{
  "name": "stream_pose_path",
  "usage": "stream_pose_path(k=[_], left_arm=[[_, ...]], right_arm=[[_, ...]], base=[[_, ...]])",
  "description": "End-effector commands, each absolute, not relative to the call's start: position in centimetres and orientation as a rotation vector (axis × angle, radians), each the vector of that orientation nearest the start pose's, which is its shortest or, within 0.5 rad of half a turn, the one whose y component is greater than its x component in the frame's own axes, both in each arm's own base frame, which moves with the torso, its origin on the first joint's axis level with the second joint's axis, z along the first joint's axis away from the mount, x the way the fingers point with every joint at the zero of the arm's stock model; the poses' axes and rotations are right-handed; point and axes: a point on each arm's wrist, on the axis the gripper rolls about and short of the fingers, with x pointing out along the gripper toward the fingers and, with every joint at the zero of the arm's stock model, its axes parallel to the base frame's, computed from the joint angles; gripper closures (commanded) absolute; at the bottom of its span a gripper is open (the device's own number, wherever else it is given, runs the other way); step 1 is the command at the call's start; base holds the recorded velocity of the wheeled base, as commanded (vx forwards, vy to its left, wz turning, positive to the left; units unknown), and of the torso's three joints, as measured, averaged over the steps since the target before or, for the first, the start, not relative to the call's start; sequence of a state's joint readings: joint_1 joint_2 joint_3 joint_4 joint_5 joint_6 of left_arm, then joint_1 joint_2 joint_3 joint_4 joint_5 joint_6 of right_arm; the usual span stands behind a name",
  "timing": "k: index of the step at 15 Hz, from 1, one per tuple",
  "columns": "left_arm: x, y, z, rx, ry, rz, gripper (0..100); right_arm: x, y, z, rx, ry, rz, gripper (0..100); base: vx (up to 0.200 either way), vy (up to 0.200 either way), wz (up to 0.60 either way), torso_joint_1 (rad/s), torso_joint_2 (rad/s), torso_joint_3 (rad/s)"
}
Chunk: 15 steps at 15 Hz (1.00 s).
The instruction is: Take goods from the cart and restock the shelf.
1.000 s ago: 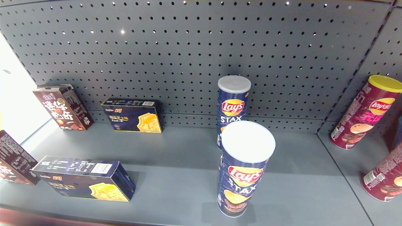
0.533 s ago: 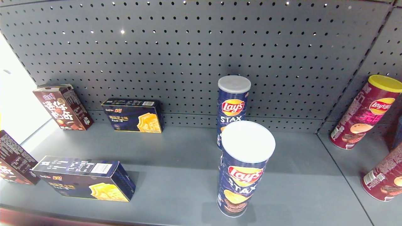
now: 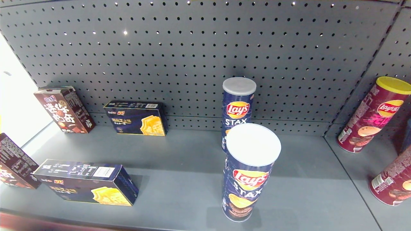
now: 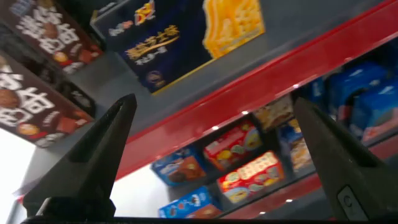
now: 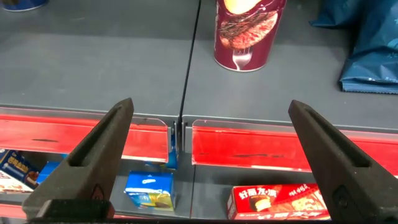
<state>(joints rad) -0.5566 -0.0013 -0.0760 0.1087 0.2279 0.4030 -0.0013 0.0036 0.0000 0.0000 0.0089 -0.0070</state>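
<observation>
L gripper (image 4: 214, 102) sits low in front of the shelf (image 3: 179, 154), jaws spread wide, nothing btwn them. Just past it, a navy box (image 3: 86, 184) and a brown box (image 3: 14, 166) sit at the shelf's front left. R gripper (image 5: 211, 104) is equally wide open and empty, low before the red edge strip (image 5: 249, 146), w/ a maroon can (image 5: 245, 31) upright beyond it. Mid-shelf, the front blue can (image 3: 247, 179) stands upright. The rear blue can (image 3: 238, 109) is right behind it, by the pegboard (image 3: 192, 57). A second navy box (image 3: 136, 118) and second brown box (image 3: 64, 109) are at back left.
</observation>
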Motion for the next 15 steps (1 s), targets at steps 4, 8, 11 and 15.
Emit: stream_pose_path(k=[4,8,11,15], left_arm=[[-1.1,0.0,8.9,0.338,0.141,-0.269,0],[-1.9,-0.2,7.7,0.052,0.055,-0.061,0],[-2.3,-0.1,7.5,0.046,0.003,-0.072,0],[-2.3,-0.1,7.5,0.032,0.004,-0.066,0]], right_arm=[[-2.2,0.0,7.6,-0.008,0.006,0.009,0],[-2.2,0.0,7.6,-0.008,0.006,0.009,0],[-2.2,0.0,7.6,-0.008,0.006,0.008,0],[-2.2,0.0,7.6,-0.008,0.006,0.008,0]], base=[[0.0,0.0,0.0,0.0,0.0,0.0],[0.0,0.0,0.0,0.0,0.0,0.0],[0.0,0.0,0.0,0.0,0.0,0.0],[0.0,0.0,0.0,0.0,0.0,0.0]])
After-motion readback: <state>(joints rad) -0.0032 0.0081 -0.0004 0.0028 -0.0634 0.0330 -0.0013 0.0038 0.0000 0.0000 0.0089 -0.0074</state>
